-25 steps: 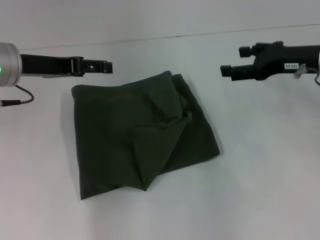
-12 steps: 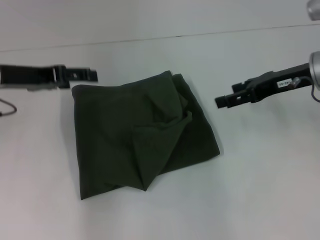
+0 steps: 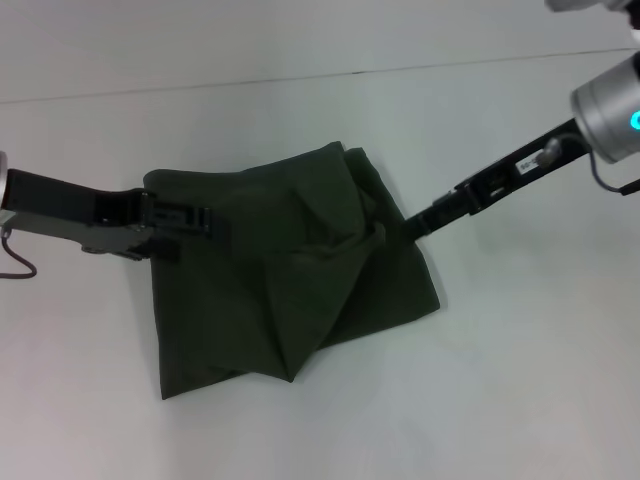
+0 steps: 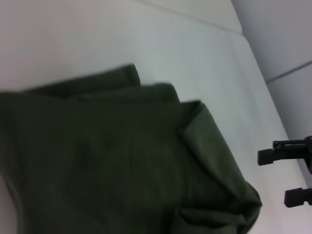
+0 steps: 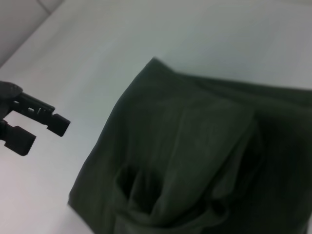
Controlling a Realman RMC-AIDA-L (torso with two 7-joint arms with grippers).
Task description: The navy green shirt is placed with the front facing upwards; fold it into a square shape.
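both grippers, left [image 3: 205,222] and right [image 3: 414,228], now moved over shirt [image 3: 280,280] edges, jaws apart

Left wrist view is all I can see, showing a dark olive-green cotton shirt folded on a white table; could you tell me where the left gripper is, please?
Observer: In the head view the left gripper is over the left edge of the dark olive-green cotton shirt, near its far corner.
Operator: Thank you. How close is the right gripper to the cloth?
Observer: The right gripper has its tip at the shirt's right edge, beside a bunched fold.
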